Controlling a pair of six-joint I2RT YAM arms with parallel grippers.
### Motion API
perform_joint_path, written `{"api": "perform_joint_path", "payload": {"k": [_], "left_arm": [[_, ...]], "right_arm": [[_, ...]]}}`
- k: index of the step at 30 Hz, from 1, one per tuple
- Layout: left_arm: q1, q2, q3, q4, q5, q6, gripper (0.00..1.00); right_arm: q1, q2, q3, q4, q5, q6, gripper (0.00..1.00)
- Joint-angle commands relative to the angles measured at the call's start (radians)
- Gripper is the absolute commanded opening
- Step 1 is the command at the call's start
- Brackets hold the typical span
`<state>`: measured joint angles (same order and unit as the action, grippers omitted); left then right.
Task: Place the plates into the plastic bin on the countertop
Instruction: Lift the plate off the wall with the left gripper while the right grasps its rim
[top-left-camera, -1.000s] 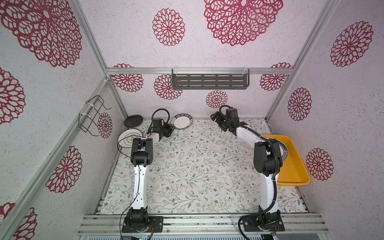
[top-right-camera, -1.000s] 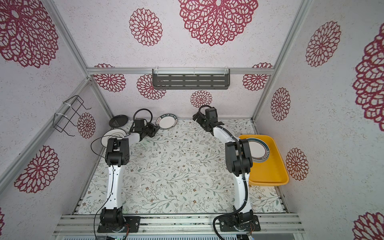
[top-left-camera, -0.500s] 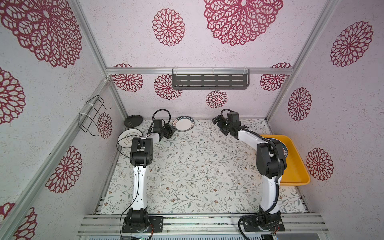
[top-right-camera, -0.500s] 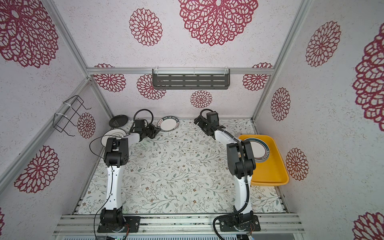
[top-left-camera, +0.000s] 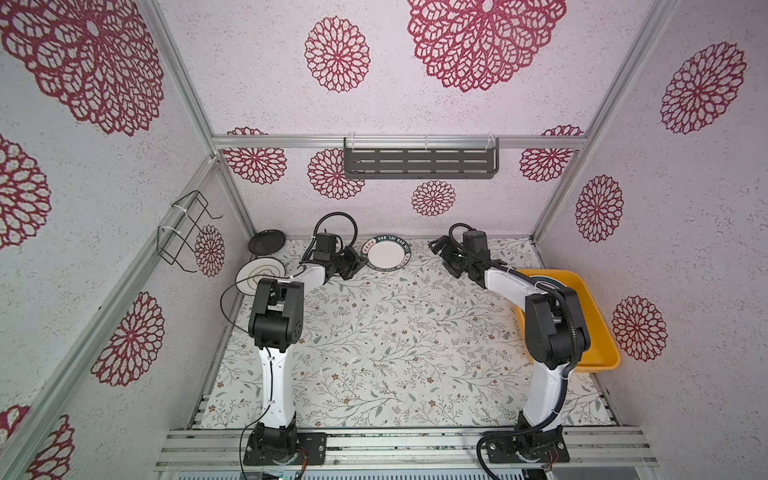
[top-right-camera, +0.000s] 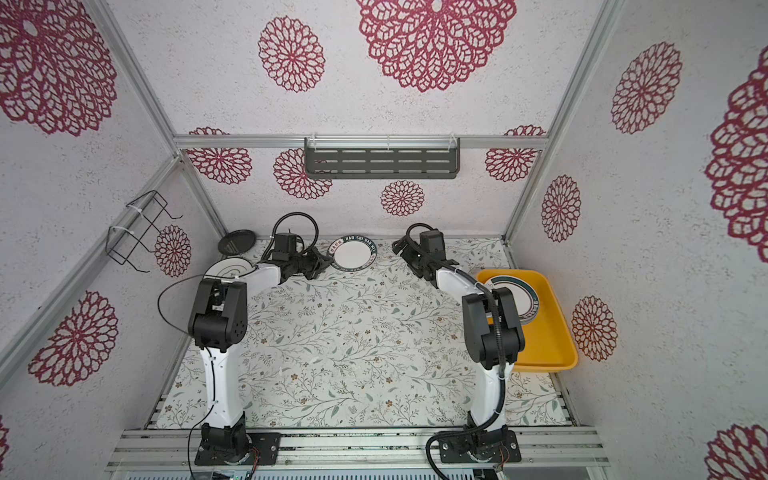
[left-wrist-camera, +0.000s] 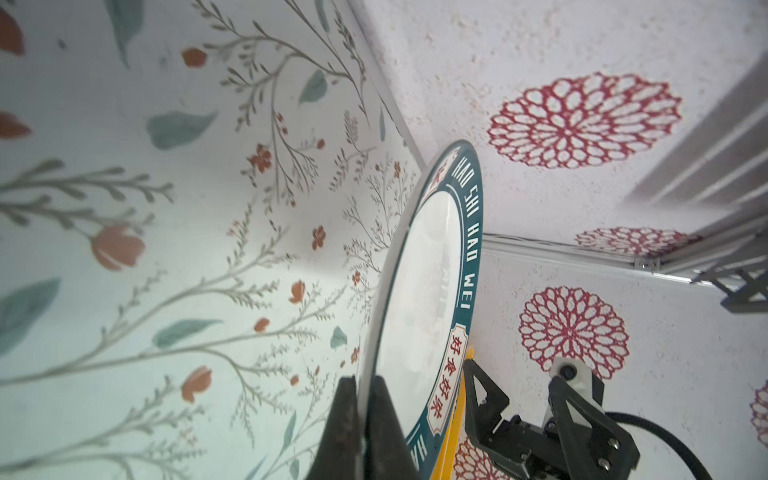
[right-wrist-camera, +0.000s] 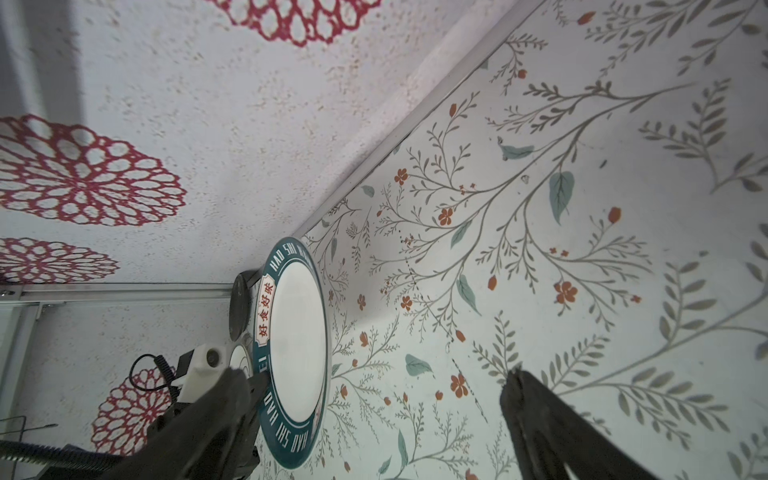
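Left fingers pinch lettered plate | bin holds teal-rimmed plate (half hidden)

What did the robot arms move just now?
The left gripper, jaws shut on the teal-rimmed white round plate, carried it rightward toward the open right gripper, which edged back toward its base. The small black plate, line-patterned white plate and yellow plastic bin stayed put.

Four plates show: one teal-rimmed lettered plate, a second teal-rimmed plate, one small black plate and one white line-motif plate. There is one yellow plastic bin, one grey slotted shelf and one black wire rack. There are two robot arms, a left arm and a right arm.
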<state>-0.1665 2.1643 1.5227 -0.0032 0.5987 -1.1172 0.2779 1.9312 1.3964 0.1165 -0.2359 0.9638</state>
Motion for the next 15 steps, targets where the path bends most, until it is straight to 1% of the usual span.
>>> {"api": "perform_joint_path", "payload": {"k": [1, 4, 5, 10, 15], "left_arm": [[-0.018, -0.111, -0.08, 0.054, 0.027, 0.016, 0.0], [-0.038, -0.19, -0.158, 0.061, 0.018, 0.014, 0.0], [-0.045, -0.242, -0.179, 0.061, 0.009, 0.012, 0.0], [-0.093, -0.361, -0.253, 0.042, 0.002, 0.001, 0.0], [-0.159, -0.482, -0.329, 0.004, -0.058, 0.015, 0.01]], "right_arm": [[0.008, -0.101, -0.045, 0.064, -0.054, 0.011, 0.99], [0.024, -0.15, -0.1, 0.056, -0.074, 0.005, 0.99], [0.029, -0.169, -0.119, 0.055, -0.077, 0.002, 0.99], [0.057, -0.265, -0.222, 0.058, -0.097, 0.003, 0.98], [0.088, -0.363, -0.309, 0.051, -0.093, 0.002, 0.96]]}}
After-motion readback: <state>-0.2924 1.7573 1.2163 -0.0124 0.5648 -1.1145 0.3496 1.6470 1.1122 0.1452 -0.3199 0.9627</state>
